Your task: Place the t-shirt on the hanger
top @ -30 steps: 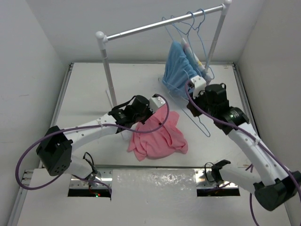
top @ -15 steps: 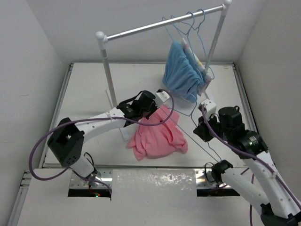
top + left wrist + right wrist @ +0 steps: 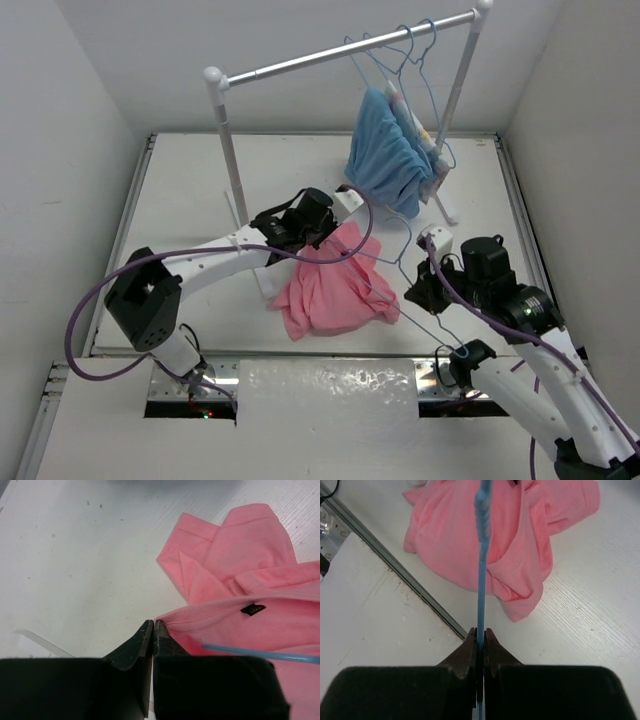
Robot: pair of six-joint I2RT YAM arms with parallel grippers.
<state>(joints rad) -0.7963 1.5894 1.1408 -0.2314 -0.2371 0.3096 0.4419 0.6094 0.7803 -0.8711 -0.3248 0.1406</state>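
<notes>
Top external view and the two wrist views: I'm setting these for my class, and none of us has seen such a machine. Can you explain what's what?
The machine is two robot arms bolted at the near edge of a white table. The wide picture looks down from above and behind them. The other two pictures come from a small camera on each wrist, so the dark fingers at the bottom are that arm's own.

A salmon-pink t-shirt lies crumpled on the table. The left gripper is shut and seems to pinch its collar edge. The right gripper is shut on a thin light-blue wire hanger, held over the shirt.

Behind stands a clothes rail carrying a light-blue garment and spare hangers.
</notes>
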